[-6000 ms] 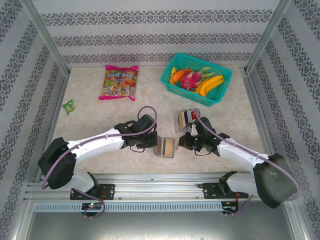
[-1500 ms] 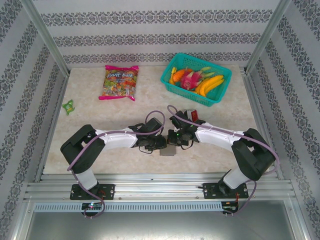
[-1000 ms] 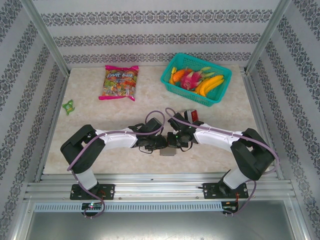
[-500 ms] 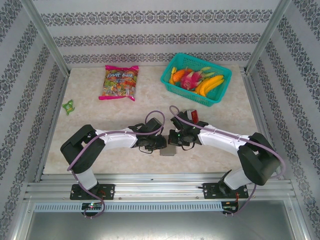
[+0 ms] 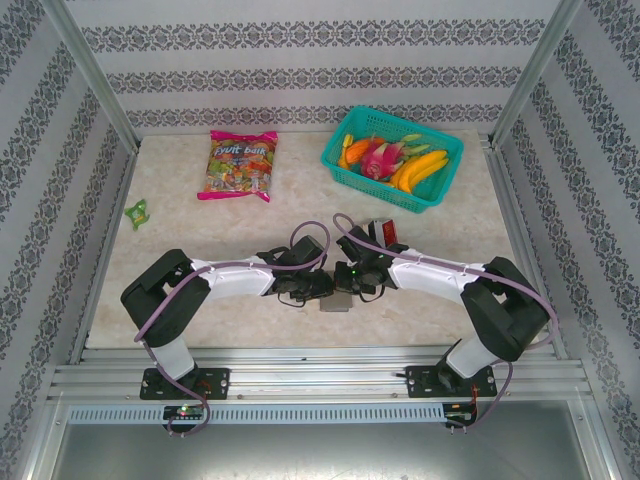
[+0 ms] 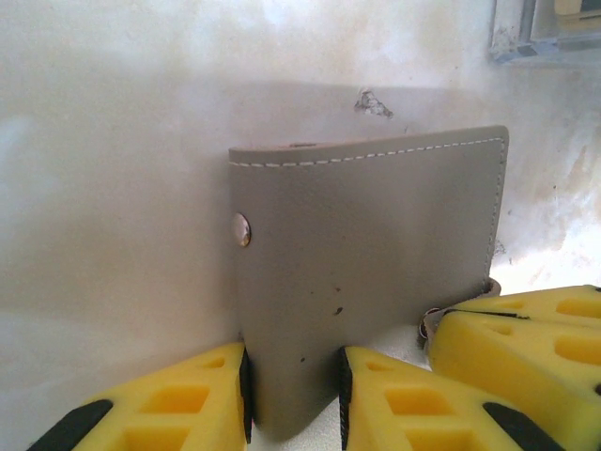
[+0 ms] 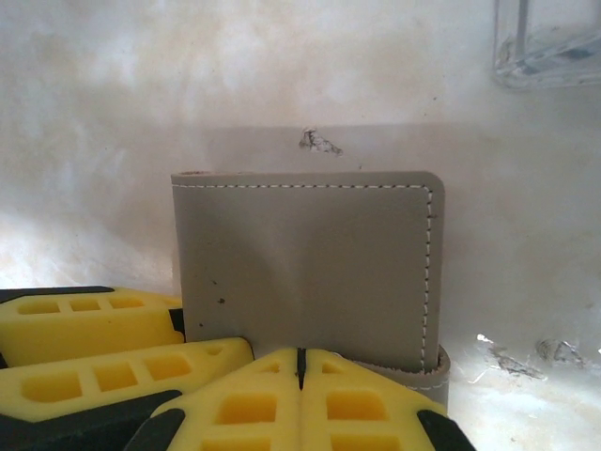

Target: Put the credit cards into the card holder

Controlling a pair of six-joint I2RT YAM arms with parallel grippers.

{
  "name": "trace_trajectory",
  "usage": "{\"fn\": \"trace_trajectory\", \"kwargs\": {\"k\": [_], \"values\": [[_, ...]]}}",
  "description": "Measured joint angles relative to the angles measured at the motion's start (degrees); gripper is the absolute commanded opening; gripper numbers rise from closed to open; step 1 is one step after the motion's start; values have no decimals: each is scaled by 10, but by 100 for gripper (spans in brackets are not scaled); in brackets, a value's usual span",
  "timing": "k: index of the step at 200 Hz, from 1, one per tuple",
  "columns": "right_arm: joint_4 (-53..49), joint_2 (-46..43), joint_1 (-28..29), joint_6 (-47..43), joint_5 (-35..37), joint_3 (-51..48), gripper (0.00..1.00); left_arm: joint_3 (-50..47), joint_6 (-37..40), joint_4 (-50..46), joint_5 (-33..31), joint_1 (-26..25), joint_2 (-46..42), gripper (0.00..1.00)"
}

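Observation:
The card holder (image 5: 336, 301) is a grey stitched wallet, folded shut, near the table's front middle. My left gripper (image 6: 293, 376) is part open around its lower edge, a yellow finger (image 6: 188, 399) on each side of the card holder (image 6: 366, 263). From the right, my right gripper (image 7: 300, 362) has its fingers pressed together with nothing between them, their tips against the near edge of the card holder (image 7: 305, 263). From above, the left gripper (image 5: 318, 287) and right gripper (image 5: 348, 280) meet over it. A red credit card (image 5: 381, 231) lies just behind the right arm.
A teal basket (image 5: 436, 190) of toy fruit stands at the back right. A candy bag (image 5: 240, 165) lies at the back left, and a small green item (image 5: 137, 212) sits by the left wall. A clear plastic piece (image 7: 549, 42) lies beyond the holder.
Six seconds ago the holder lay open in the left gripper and the right gripper was by the cards. Since then the right gripper has come to the folded holder. Almost nothing has moved in the last second.

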Motion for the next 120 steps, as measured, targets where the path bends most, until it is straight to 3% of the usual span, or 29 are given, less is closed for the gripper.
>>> {"fn": "trace_trajectory", "kwargs": {"k": [120], "values": [[-11,34,2,2,-2,19,0,-20,-10,24,-9,0,-7,29]]}}
